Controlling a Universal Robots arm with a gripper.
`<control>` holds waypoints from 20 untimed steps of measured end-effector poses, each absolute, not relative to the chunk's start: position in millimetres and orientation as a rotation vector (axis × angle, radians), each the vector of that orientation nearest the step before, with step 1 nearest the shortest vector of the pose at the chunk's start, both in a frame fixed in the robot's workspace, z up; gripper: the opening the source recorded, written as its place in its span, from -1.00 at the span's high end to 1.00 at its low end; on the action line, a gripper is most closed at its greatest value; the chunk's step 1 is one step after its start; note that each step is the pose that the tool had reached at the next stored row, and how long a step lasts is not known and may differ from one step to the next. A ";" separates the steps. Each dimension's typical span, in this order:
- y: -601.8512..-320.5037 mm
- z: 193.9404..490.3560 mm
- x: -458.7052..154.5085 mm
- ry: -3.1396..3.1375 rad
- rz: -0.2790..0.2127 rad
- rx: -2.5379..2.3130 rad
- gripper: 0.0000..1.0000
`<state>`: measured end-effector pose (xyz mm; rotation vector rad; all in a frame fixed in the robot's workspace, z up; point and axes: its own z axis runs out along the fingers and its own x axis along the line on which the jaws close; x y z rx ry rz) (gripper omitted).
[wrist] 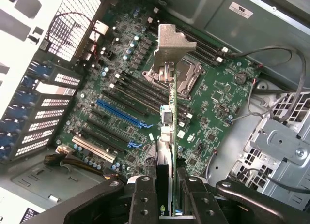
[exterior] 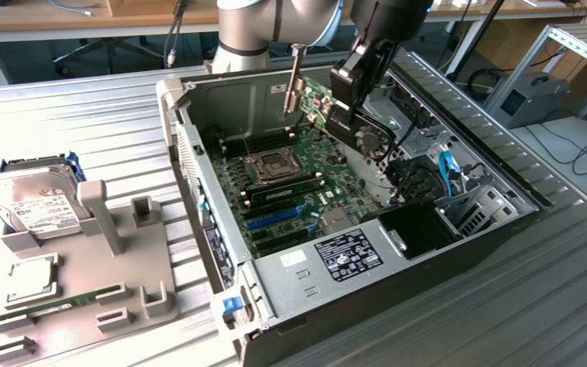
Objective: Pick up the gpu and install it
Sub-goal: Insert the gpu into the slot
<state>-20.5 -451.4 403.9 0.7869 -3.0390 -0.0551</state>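
My gripper (exterior: 357, 107) is shut on the gpu (exterior: 350, 115), a green card with a black fan (exterior: 372, 141) and a silver end bracket (exterior: 296, 76). It hangs tilted in the air above the open computer case (exterior: 457, 229), over the back half of the motherboard (exterior: 293, 180). In the wrist view the gpu (wrist: 172, 151) runs edge-on from between my fingers (wrist: 145, 200), its bracket (wrist: 172, 50) farthest from them. Below it lie the blue expansion slot (wrist: 121, 112) and the CPU socket (wrist: 186, 81). The card is clear of the board.
A grey fixture plate (exterior: 79, 283) at the exterior view's left carries a silver hard drive (exterior: 34, 202), a CPU (exterior: 30, 279) and a memory stick (exterior: 59, 304). Inside the case are a drive cage (wrist: 281, 146), cables (exterior: 446, 172) and a power-supply block (exterior: 350, 252).
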 end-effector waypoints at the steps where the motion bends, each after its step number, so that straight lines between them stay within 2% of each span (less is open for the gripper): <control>1: -451.4 403.9 -20.5 -3.039 -0.055 0.788 0.47; 20: -451.4 403.5 -20.5 -3.033 -0.055 0.810 0.47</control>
